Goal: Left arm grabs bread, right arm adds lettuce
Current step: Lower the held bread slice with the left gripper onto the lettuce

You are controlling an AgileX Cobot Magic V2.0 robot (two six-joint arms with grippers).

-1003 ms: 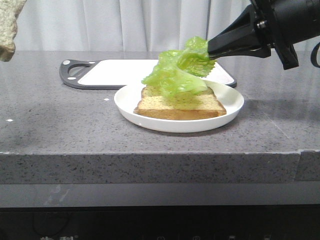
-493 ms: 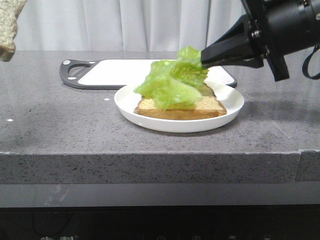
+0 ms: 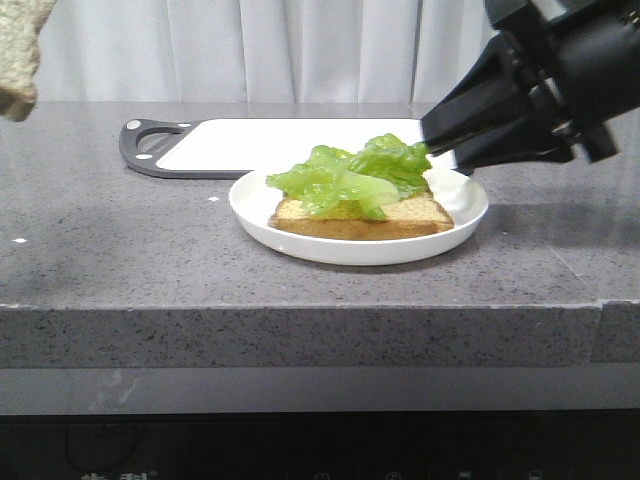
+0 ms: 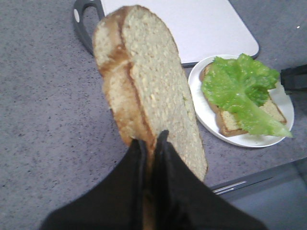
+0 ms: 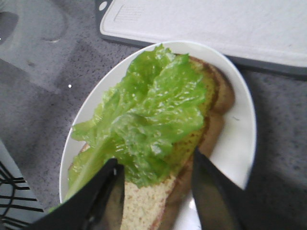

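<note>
The bread (image 3: 350,222), a thick square toasted slice, lies on a white plate (image 3: 360,250). The lettuce (image 3: 350,175) rests on top of it, free of the fingers; it also shows in the right wrist view (image 5: 153,115) and the left wrist view (image 4: 237,86). My right gripper (image 3: 435,148) is open just right of the leaf; in its wrist view the right gripper (image 5: 155,160) straddles the bread's near corner (image 5: 144,206). My left gripper (image 4: 151,139) is shut on a second, round-topped bread slice (image 4: 153,86), held high at the far left (image 3: 15,60).
A white cutting board with a dark grey handle (image 3: 250,140) lies behind the plate on the grey stone counter. The counter's front edge (image 3: 300,330) runs across the lower view.
My right gripper lowered the lettuce onto the bread and opened; the leaf now lies flat on the slice. The left arm and its slice have not moved.
</note>
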